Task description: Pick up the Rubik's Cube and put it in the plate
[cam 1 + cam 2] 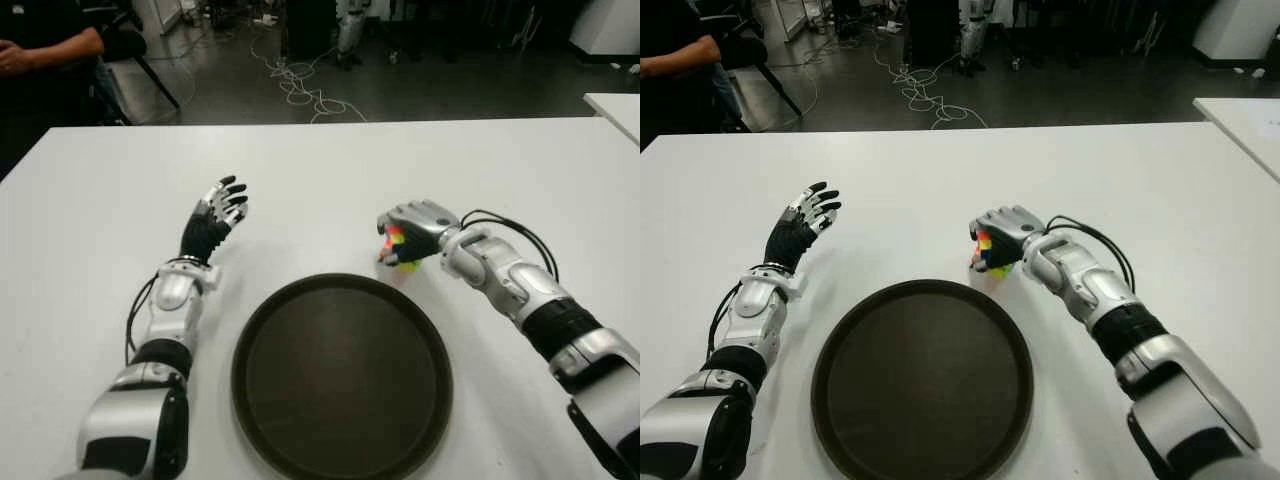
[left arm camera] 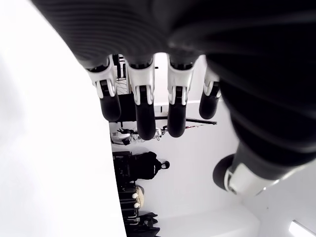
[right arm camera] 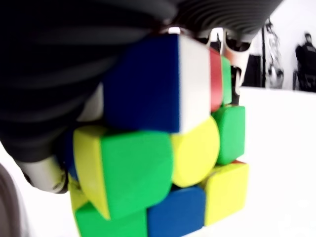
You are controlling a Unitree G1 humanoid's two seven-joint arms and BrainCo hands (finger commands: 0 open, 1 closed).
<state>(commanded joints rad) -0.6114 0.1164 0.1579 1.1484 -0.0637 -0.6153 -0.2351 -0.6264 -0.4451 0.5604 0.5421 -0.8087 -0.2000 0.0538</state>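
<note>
- Right hand (image 1: 412, 232) grips the cube (image 1: 398, 248) just beyond the plate (image 1: 342, 376) rim.
- Left hand (image 1: 215, 218) hovers with fingers spread, empty, left of the plate.
- Cables (image 1: 300, 85) lie on the floor past the table (image 1: 320, 160).

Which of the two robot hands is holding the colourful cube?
The right robot hand, curled over the Rubik's Cube beside the plate; the left robot hand is open, empty.
</note>
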